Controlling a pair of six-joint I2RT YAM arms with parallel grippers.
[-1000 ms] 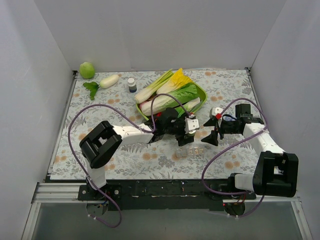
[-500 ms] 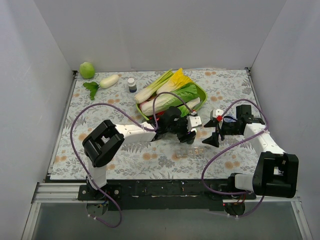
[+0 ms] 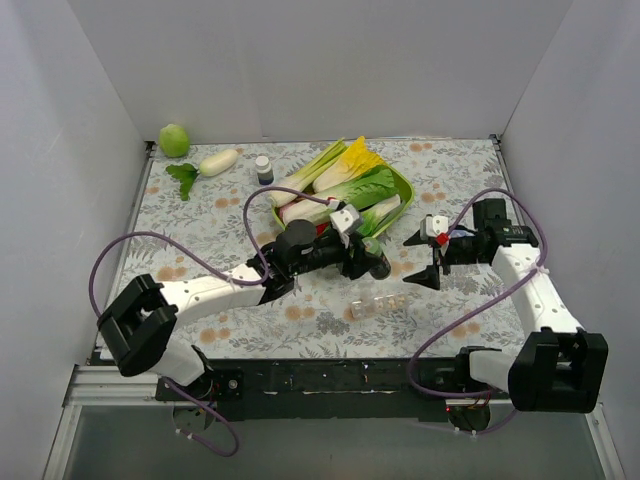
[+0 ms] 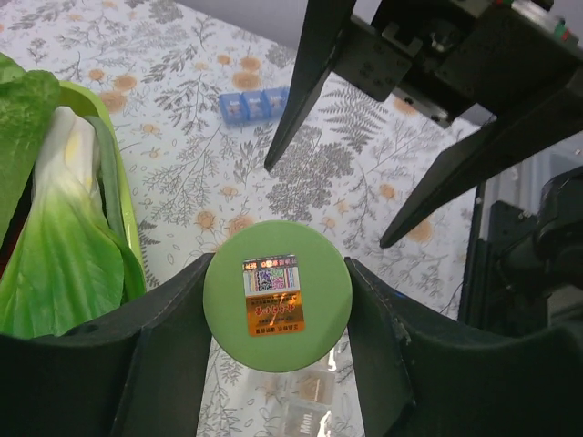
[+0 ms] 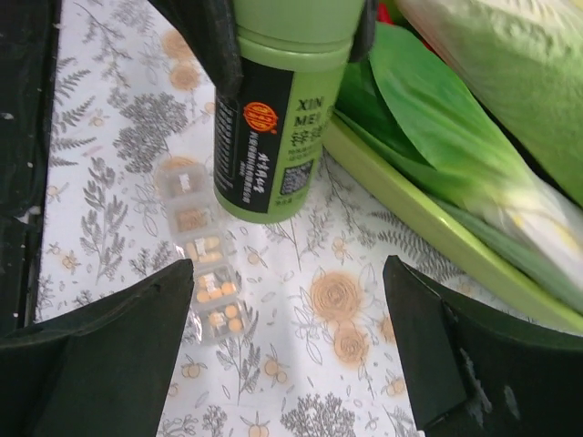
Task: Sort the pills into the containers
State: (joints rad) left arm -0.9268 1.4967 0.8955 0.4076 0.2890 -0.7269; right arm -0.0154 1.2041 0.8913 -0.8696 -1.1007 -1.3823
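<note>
Fingers (image 4: pixel 168 364) of the left gripper (image 4: pixel 278 273) are clasping a green bottle (image 5: pixel 273 137) near its round end, one on each side. The bottle is hanging almost upright, just beside the clear container (image 5: pixel 205 264). Whether its lower end is touching the flowered cloth (image 3: pixel 200 220), I cannot tell. The container is lying flat on this cloth, between the two grippers and a little nearer to the arm bases. Small orange pills (image 5: pixel 223 305) are showing in some of its compartments. The right gripper (image 5: pixel 290 262) is standing wide and is grasping nothing. Its fingers are pointing toward the bottle without touching it.

I am judging that the bottle is being offered to the right gripper, for opening or for pouring. To do this well, the left grip should be staying firm. The right fingers should be coming squarely around the bottle, not pushing it onto the container, which is probably sliding easily.

Around, from the left, a green fruit (image 3: pixel 174 139), a leaf (image 3: pixel 183 176) and a white radish (image 3: pixel 218 161) are lying at the far edge. Next, a small white bottle (image 3: pixel 264 169) is standing. A green tray (image 3: pixel 407 192) of vegetables (image 3: pixel 340 185) is sitting just behind the held bottle, leaving little room there. A blue strip (image 4: pixel 255 102) is lying beyond the right gripper.
</note>
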